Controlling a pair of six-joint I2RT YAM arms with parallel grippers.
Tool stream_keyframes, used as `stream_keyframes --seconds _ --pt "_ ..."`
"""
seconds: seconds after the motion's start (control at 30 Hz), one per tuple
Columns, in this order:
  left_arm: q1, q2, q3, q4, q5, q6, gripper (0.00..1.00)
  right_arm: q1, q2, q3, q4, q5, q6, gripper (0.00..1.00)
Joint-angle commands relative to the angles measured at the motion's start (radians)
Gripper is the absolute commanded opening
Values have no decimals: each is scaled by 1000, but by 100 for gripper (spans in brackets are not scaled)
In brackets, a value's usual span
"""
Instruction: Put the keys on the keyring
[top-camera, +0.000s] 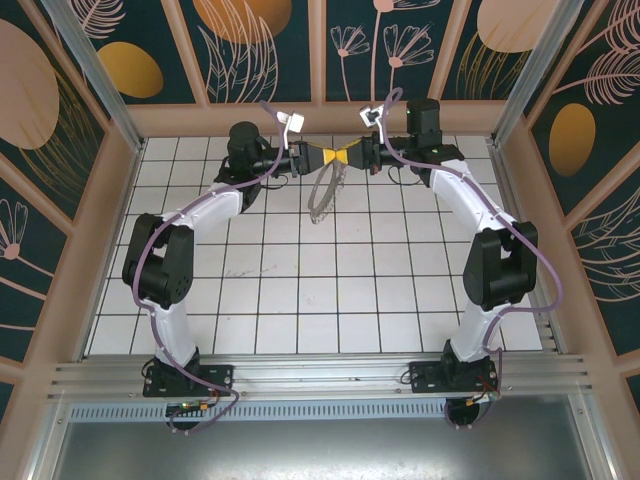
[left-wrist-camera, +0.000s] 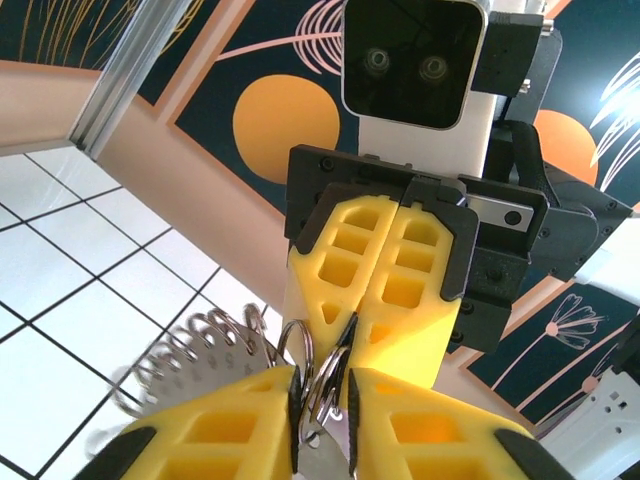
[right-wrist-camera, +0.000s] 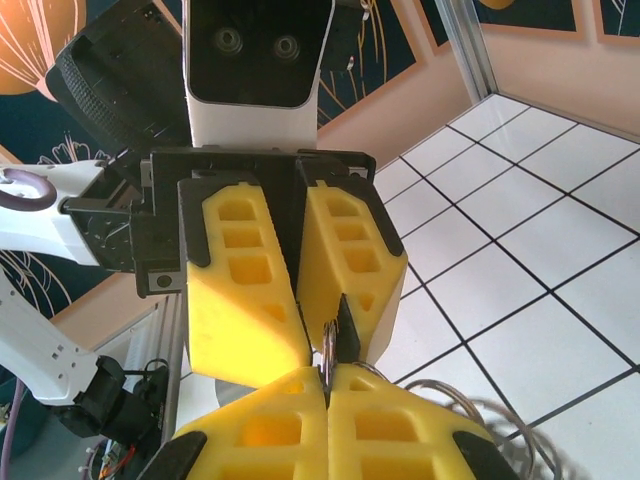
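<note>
Stage: mid-threading, judged; the two grippers meet tip to tip over the far tiles.
Left gripper (top-camera: 330, 157): narrow, pinched on small rings (left-wrist-camera: 318, 395) of the keyring.
Right gripper (top-camera: 346, 157): closed tight; thin metal sits at its tips, and what it is cannot be told.
Keyring (top-camera: 324, 195): hangs from the joined tips, its loop dangling above the tiles.
Done: keyring lifted and held.
Left: getting the key onto a ring; whether it is on cannot be told.
Count: one keyring, many small rings, two grippers; keys uncounted.
</note>
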Motion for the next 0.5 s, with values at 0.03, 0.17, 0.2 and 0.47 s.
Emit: stream_keyframes --seconds 0.03,0.17,0.2,0.47 --pt "-12 13 22 63 11 -15 12 -1 -8 -1 33 -50 2 0" --pt "-13 8 19 80 9 -28 0 -2 -11 3 23 -43 -1 0" --pt "-13 5 16 86 6 -33 0 -3 -14 4 26 -34 5 0" --pt "-13 -36 0 121 -33 -59 0 -79 -185 -202 352 59 249 34"
